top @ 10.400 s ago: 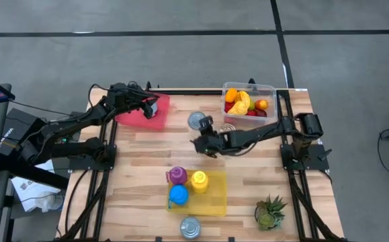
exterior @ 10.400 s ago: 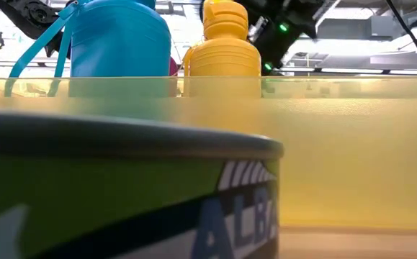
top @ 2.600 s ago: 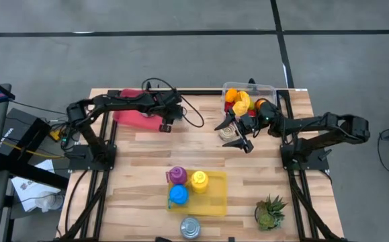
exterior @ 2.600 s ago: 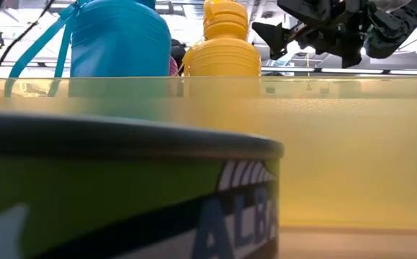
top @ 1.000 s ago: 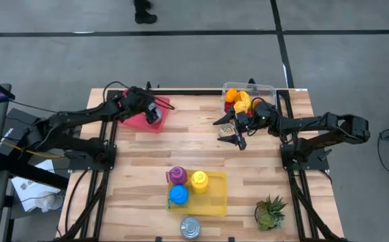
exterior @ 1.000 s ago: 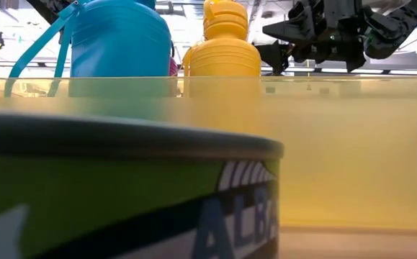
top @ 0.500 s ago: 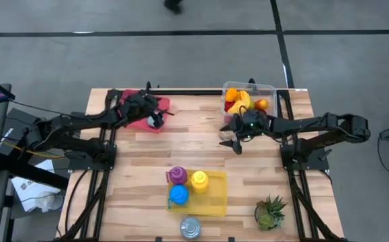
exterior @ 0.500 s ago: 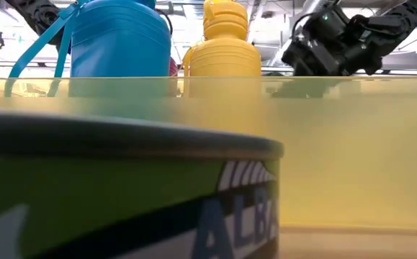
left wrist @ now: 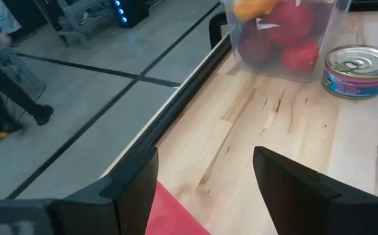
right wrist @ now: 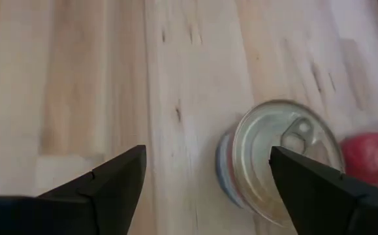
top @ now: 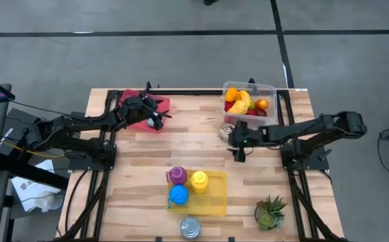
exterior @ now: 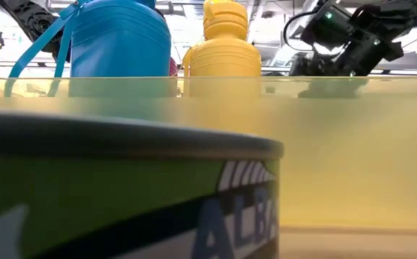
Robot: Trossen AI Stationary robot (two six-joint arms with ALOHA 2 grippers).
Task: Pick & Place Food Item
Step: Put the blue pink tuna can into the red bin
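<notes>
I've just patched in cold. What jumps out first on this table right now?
The clear bin of bright fruit at the table's far edge draws the eye, with a small tin can standing just in front of it and the right gripper open beside that can. At the near edge, blue, yellow and purple bottles stand on a yellow tray. The left gripper hovers at the red tray, far left.
</notes>
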